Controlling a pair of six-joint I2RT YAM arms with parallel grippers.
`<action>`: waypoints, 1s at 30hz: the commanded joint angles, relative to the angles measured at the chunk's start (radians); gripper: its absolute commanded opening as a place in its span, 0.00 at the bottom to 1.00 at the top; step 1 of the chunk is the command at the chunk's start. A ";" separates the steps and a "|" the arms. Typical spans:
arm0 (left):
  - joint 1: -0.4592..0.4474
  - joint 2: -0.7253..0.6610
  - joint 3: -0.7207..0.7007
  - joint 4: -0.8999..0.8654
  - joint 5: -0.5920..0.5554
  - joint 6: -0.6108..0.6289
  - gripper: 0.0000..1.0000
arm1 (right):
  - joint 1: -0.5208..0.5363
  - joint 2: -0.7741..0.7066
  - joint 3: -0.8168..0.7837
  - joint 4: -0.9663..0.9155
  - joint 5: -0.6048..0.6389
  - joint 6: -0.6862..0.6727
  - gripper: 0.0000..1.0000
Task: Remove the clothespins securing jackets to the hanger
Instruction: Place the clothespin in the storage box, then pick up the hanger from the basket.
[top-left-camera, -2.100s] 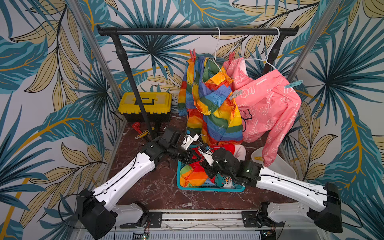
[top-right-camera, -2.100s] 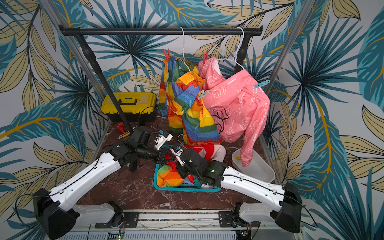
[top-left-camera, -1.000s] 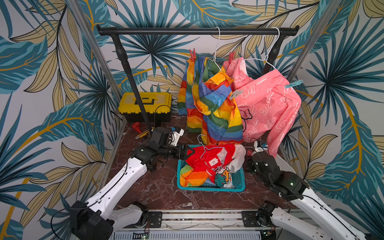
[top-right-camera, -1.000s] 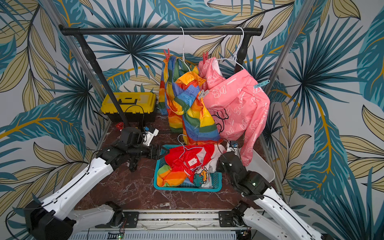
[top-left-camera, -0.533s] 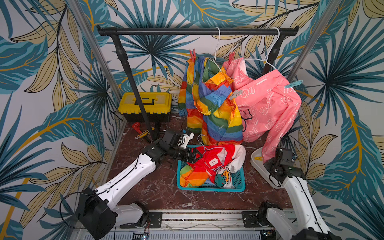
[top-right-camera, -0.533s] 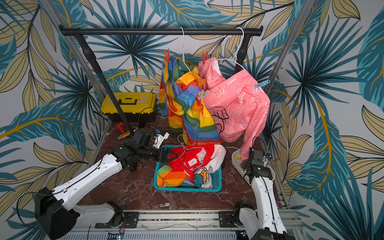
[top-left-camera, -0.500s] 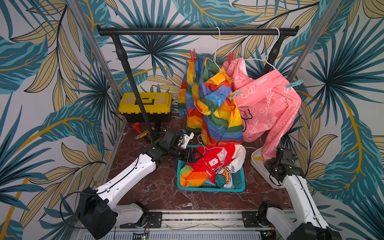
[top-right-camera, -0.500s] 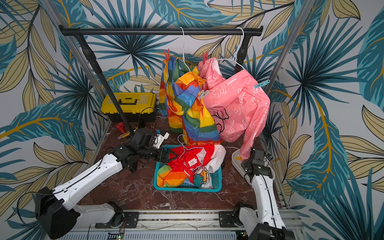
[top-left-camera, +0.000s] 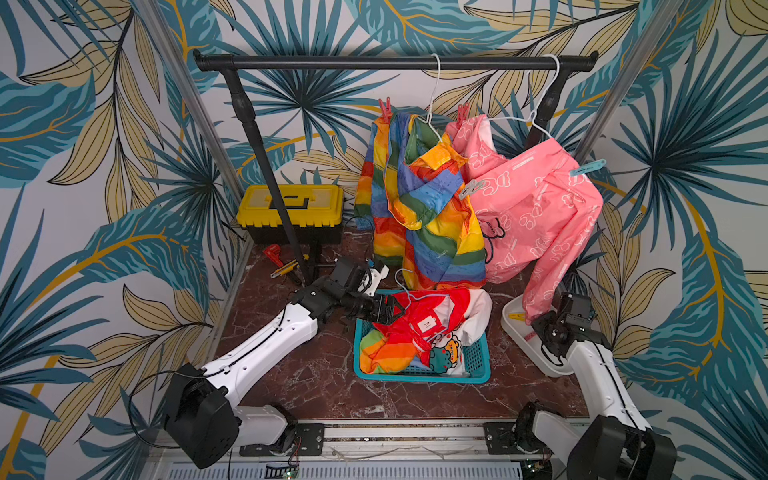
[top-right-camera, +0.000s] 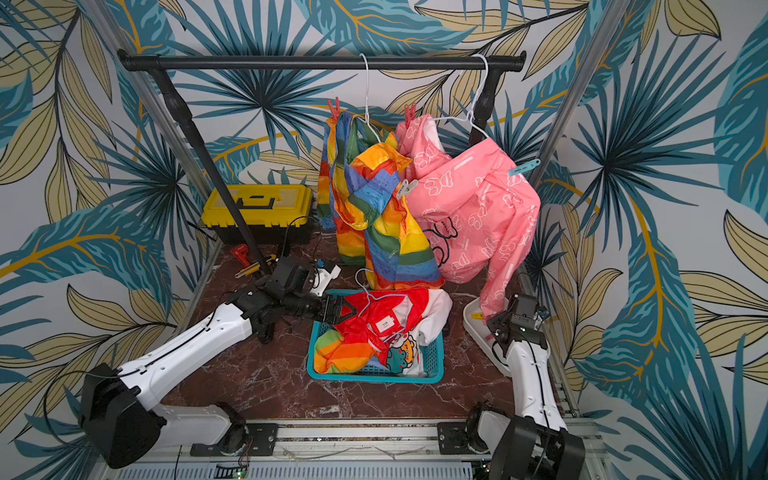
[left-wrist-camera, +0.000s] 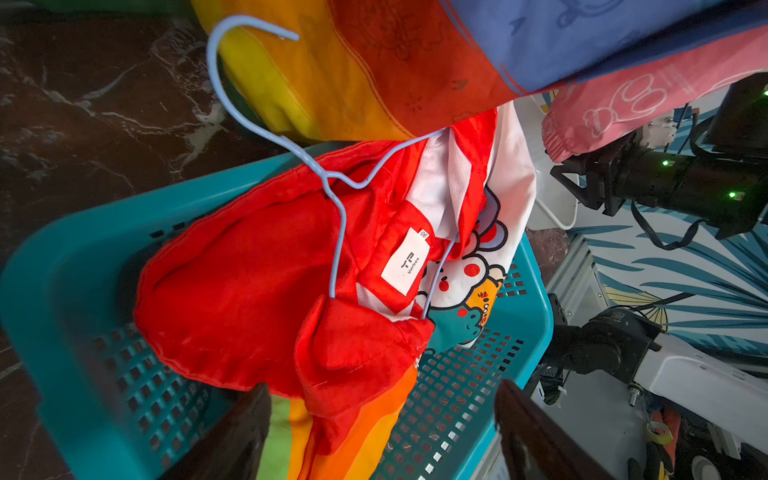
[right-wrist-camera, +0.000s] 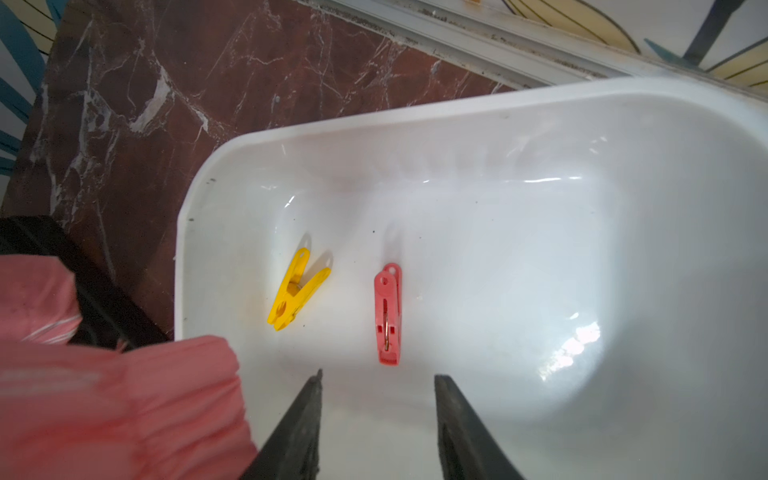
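looking past the half-open, empty right tool, its wrist view alone clearly shows the red clothespin.

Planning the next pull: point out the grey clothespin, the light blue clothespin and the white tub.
grey clothespin (top-left-camera: 471, 189): in a top view, mid-body.
light blue clothespin (top-left-camera: 587, 167): in a top view, mid-body.
white tub (right-wrist-camera: 457, 141): right wrist view, bare inner wall.

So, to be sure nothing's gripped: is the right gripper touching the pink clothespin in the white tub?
Apart. The right wrist view shows white tub between the pink clothespin and both fingers of the right gripper.
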 joint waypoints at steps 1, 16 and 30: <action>-0.005 0.043 0.041 0.022 -0.032 0.006 0.79 | 0.035 -0.083 0.025 -0.067 -0.022 -0.024 0.44; 0.012 0.376 0.191 0.227 -0.006 -0.075 0.59 | 0.338 -0.586 -0.069 -0.317 -0.066 0.005 0.26; -0.002 0.395 0.131 0.321 0.139 -0.099 0.34 | 0.424 -0.430 0.003 -0.152 -0.122 -0.044 0.26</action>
